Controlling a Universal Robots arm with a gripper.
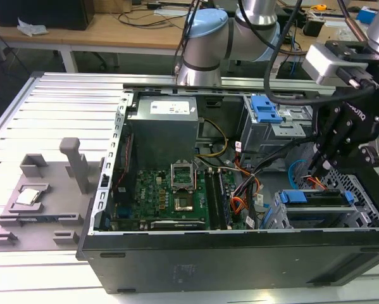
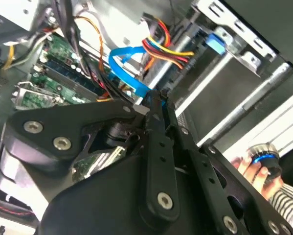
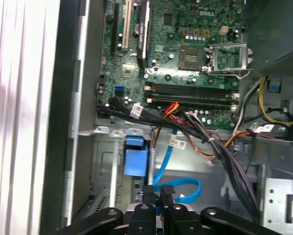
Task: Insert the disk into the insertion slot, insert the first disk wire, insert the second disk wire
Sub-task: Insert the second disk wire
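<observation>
The disk (image 1: pixel 319 201) lay flat inside the insertion slot (image 1: pixel 368 204), at the near corner of the open computer case (image 1: pixel 240 259) on the exterior view's right. You could see its 2 blue ends poking out on each side of the slot's front.

Your gripper (image 1: pixel 320 166) hung just above the back of the disk. In the second wrist view its 2 fingers (image 2: pixel 158 142) were pressed close together, and they pinched the end of the blue wire (image 2: pixel 126 73). That tip of the gripper (image 2: pixel 155 100) was down low, near the metal of the slot. In the first wrist view the gripper (image 3: pixel 153 196) sat over the same blue wire (image 3: pixel 185 188), which curled in a loop right beside it.

A bunch of red, yellow and orange wires (image 2: pixel 166 46) ran just past the blue wire. More dark wires (image 3: pixel 219 152) crossed from the slot toward the green board (image 3: pixel 185 49).

In the exterior view the green board (image 1: pixel 170 193) lay in the middle of the case. A grey metal box (image 1: pixel 161 130) stood behind it. A blue latch (image 1: pixel 265 109) sat on another metal bay, farther back than the disk.

The case stood on a grooved metal table (image 1: pixel 62 107). A grey tray (image 1: pixel 43 196) lay on the table, right beside the case, on the exterior view's left.

In the second wrist view a person's hand (image 2: pixel 256 169) with a striped sleeve (image 2: pixel 283 205) held a small round thing outside the case.
</observation>
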